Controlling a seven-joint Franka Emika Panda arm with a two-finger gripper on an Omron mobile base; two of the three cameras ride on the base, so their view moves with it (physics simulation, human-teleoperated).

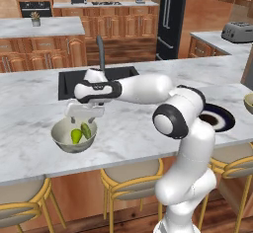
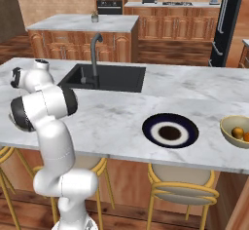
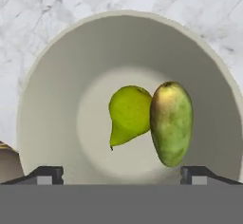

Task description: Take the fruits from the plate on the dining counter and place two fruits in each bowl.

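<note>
1. Green pear (image 3: 127,115) and yellow-green oblong fruit (image 3: 171,122) lie touching on the floor of the near bowl (image 1: 63,139), directly beneath the tool (image 1: 83,121).
2. The tool hangs just above that bowl's rim, its fingers (image 3: 46,175) spread wide on either side of the two fruits, gripping nothing.
3. The plate (image 2: 147,124), dark-rimmed with a dark brown centre, sits bare on the counter (image 2: 116,112) well off to the tool's right.
4. Beyond the plate, a second bowl (image 2: 228,123) holds the orange fruits (image 2: 238,133).
5. A black sink (image 2: 116,78) and tap (image 2: 95,48) lie behind the tool.
</note>
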